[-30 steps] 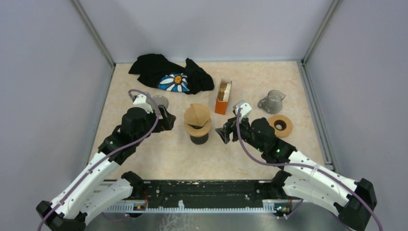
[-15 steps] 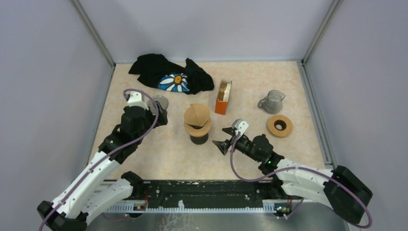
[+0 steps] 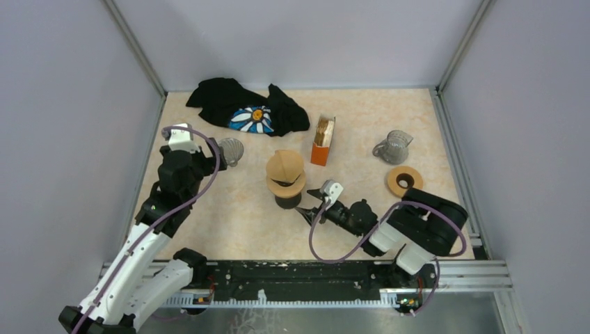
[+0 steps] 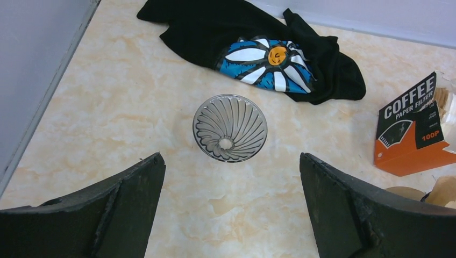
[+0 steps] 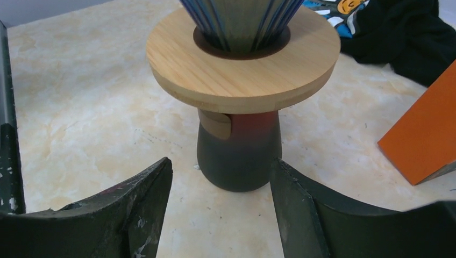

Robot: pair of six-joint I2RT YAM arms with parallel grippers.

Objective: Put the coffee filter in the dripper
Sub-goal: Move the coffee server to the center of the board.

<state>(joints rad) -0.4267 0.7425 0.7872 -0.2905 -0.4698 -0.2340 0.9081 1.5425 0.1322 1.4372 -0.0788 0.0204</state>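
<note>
Tan paper filter (image 3: 284,165) is sitting in the top of the dripper (image 5: 240,16), the one with the wooden collar (image 5: 243,54), and that's perched on a dark cup (image 5: 239,156) about mid-table. Right gripper (image 5: 220,172) is down low on the right side of that cup, jaws open and pointing at it, gripping nothing. Left gripper (image 4: 230,174) is over by the left edge, also wide open and empty, with a second glass cone (image 4: 230,128) on the table just beyond its fingers, clear of them. Black daisy shirt (image 4: 258,48) is bunched up by the far edge toward the far left corner. Orange filter box (image 4: 411,129) stands just past the cup toward the far edge.
</note>
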